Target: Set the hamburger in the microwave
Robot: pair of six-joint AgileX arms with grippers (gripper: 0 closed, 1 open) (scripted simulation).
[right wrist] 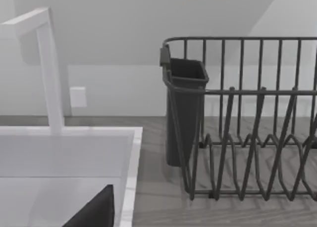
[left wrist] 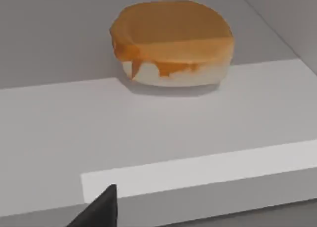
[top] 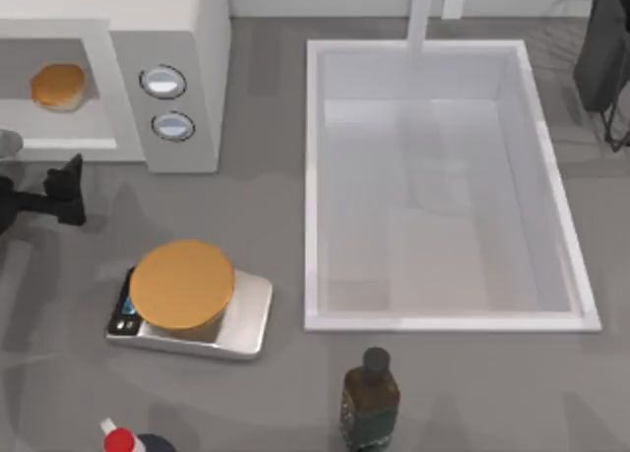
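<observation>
**Top view: hamburger inside microwave cavity**

You have the hamburger point(top: 58, 87) resting on the cavity floor of the microwave point(top: 197, 68), near the right of the opening, nothing touching it. The left gripper point(top: 67, 191) sits just outside the cavity front, apart from the burger; you cannot tell its finger spread. Nearer you, a scale point(top: 192, 304) carries an orange disc. The sink point(top: 315, 176) lies right, a dish rack point(right wrist: 247, 118) beyond it.
</observation>
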